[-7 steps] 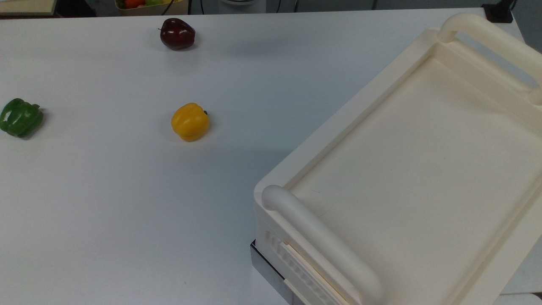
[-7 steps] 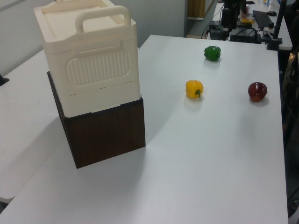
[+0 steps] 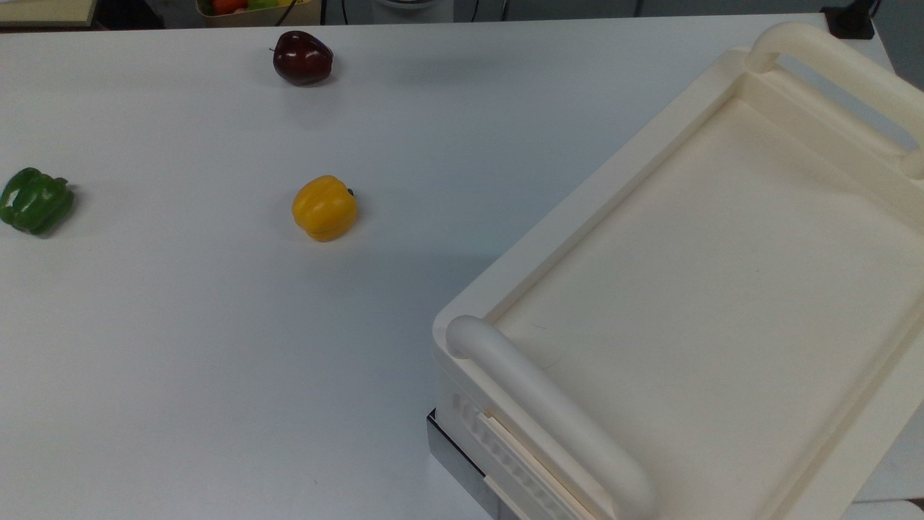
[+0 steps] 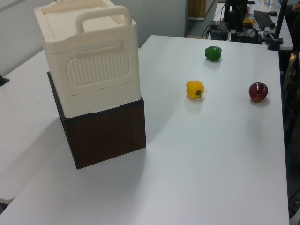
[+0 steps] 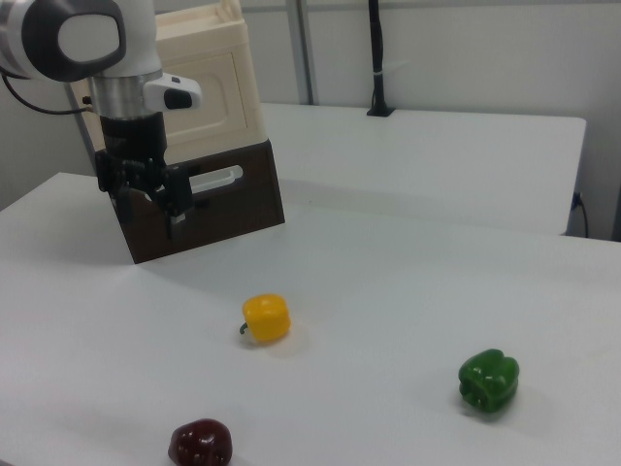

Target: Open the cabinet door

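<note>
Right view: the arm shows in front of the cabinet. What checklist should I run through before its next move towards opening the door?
1. Gripper placed at the cabinet front, low, in front of the dark lower part: in front, yes; how close, cannot tell.
2. Gripper touching the pale bar handle: cannot tell.
3. Cabinet shut, with no panel swung out in the left view or the right view: ok.
4. Table in front free for a swing; the yellow pepper, green pepper and dark red apple lie well apart from the cabinet: ok.
5. Cabinet upright, cream upper part seated on the dark base: ok.
</note>
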Robot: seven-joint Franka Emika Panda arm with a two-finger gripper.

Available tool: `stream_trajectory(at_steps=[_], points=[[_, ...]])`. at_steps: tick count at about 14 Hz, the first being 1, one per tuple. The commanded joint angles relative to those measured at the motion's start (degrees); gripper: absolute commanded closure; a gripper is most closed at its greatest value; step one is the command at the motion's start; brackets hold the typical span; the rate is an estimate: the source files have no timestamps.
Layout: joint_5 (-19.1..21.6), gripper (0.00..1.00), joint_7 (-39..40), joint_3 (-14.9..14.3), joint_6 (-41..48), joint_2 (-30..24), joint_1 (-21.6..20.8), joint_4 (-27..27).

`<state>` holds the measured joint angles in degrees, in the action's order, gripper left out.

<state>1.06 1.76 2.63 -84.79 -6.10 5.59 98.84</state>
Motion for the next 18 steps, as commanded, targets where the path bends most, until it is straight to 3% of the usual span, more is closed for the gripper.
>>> stream_trajectory(at_steps=[1,9,12,15,18], points=[[1.4,0.0,1.32,-0.52,1.12,0.47,-0.31,-0.49],[6.32,0.0,3.07,-0.34,-5.11,2.4,-0.84,-0.49],[12.11,0.0,7.46,0.36,-11.95,2.76,-1.11,-0.57],[13.18,0.0,13.6,0.36,-15.91,3.37,-4.7,-2.4],[13.09,0.03,14.32,0.36,-20.22,5.91,-6.99,-6.01]])
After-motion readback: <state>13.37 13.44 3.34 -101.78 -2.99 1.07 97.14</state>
